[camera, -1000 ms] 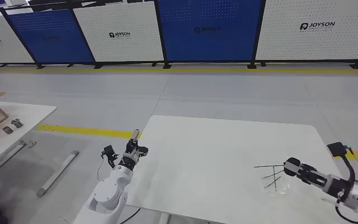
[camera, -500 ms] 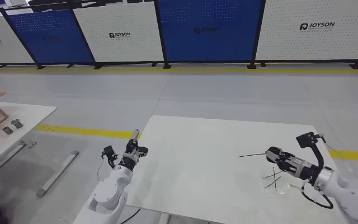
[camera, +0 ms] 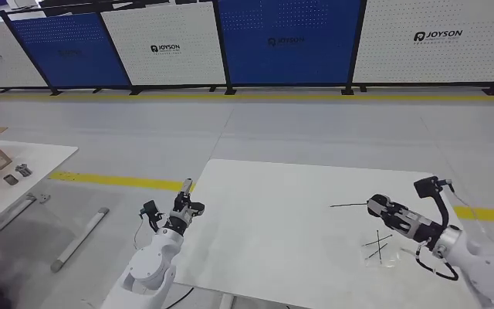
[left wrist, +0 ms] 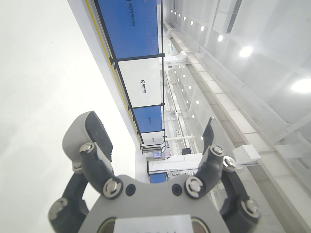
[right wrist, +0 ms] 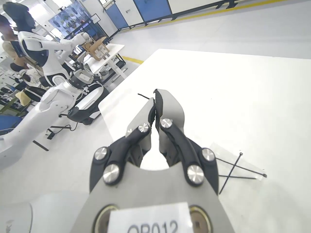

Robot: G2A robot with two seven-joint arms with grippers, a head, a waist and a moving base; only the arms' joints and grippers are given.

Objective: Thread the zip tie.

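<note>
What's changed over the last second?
The right gripper, shut on a zip tie, carried it away from the loose zip ties, toward the middle of the table. The left gripper stayed open at the table's left edge, and the loose zip ties did not move.

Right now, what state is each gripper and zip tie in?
right gripper: shut on zip tie, above the table.
zip tie: pinched near one end, straight, not looped.
left gripper: open, empty, at the table's edge.
spare zip ties: lying crossed on a clear bag, untouched.
</note>
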